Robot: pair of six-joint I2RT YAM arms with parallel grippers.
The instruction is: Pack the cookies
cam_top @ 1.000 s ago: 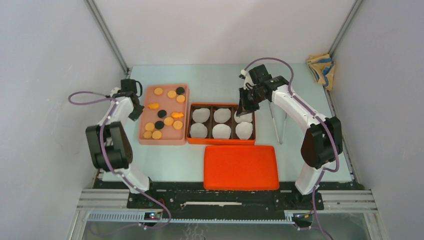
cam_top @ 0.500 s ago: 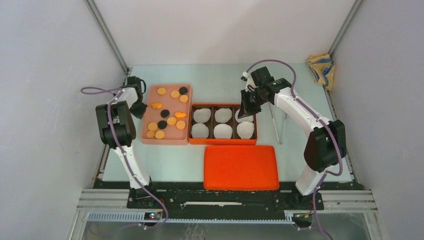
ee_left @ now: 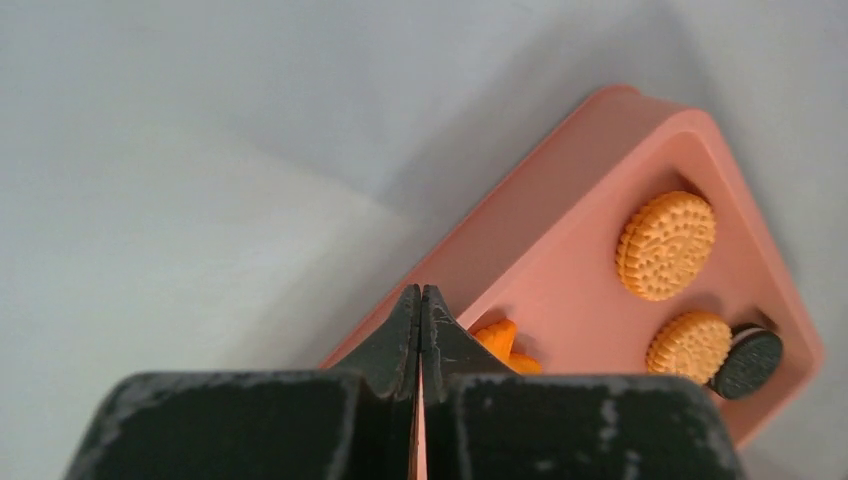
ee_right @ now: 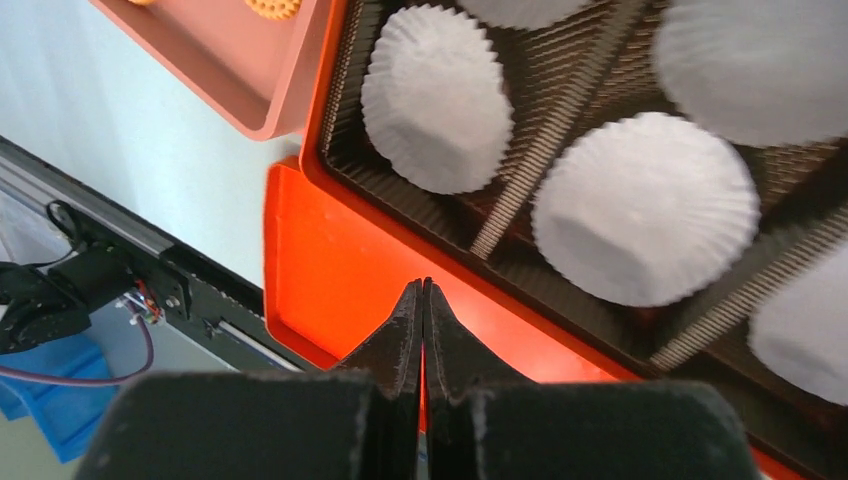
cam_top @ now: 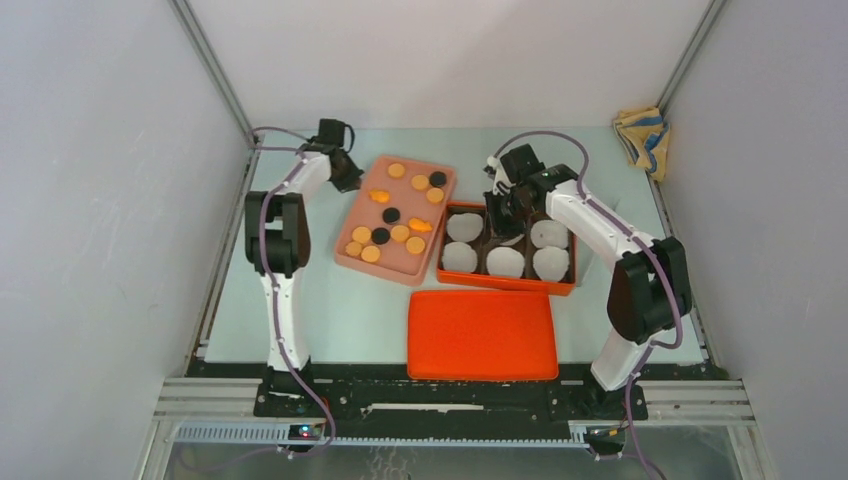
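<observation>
In the last second both containers have slid across the pale green surface [cam_top: 330, 320] toward 3 o'clock. The shallow pink plastic tray [cam_top: 392, 268] has been shoved away from the left wall and swung askew. The orange box [cam_top: 505, 284] with six dark compartments has travelled the same way and tilted a little. Its left end now lies just beside the tray's near right corner, possibly touching. The left arm has stretched far out to do this. The left gripper [ee_left: 420, 300], fingers pressed together with nothing between them, sits against the tray's outer wall at its 11 o'clock corner. The right gripper [ee_right: 422, 295] is likewise pressed together and empty, hanging over the box's far row, where it hides part of one of the fluted white paper cups [ee_right: 435, 100]. Whether it touches the box I cannot tell. The flat orange lid [cam_top: 482, 333] at 6 o'clock of the box has not budged, nor has the crumpled yellow-and-blue cloth [cam_top: 640, 135] in the far right corner. The small round cookies [cam_top: 400, 233], mostly orange with a few black, all lie in the tray, and none is in a cup. To my eye this was rearranging, not packing: tray and box now sit side by side, and every cookie remains to be moved. I can read no brand, label or writing anywhere. The biscuits carry only an embossed dotted pattern.
</observation>
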